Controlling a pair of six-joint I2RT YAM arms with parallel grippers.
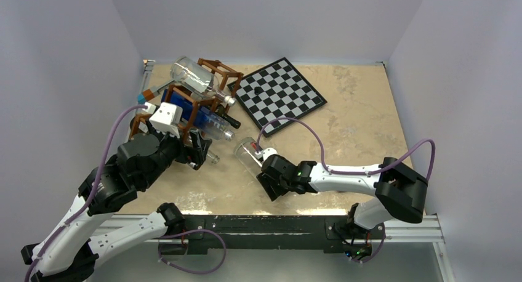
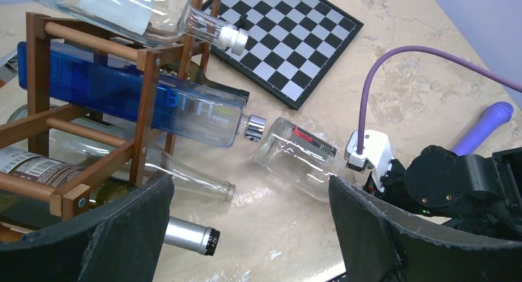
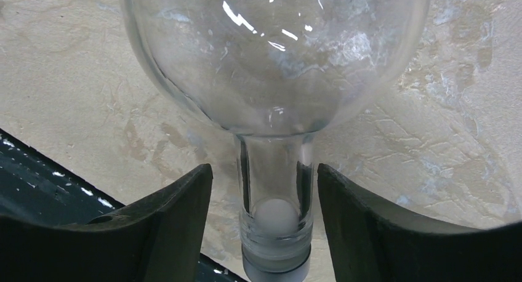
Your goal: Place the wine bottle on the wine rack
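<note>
Right gripper (image 3: 263,178) parted around wine bottle (image 3: 271,60); left gripper (image 2: 250,193) wide; wine rack (image 2: 149,63), checkerboard (image 2: 289,32) beyond

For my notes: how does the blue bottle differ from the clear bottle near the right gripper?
The blue bottle rests in the wine rack; the clear bottle lies on the table. The right gripper stands open around the clear bottle's neck; nothing holds the blue bottle. Both lie sideways.

We've got the right claw (image 1: 263,171) at the neck end of a clear bottle (image 1: 247,151) lying on the tabletop (image 1: 360,131), near the bottle-filled rack (image 1: 196,104) and checkerboard (image 1: 278,94).
</note>
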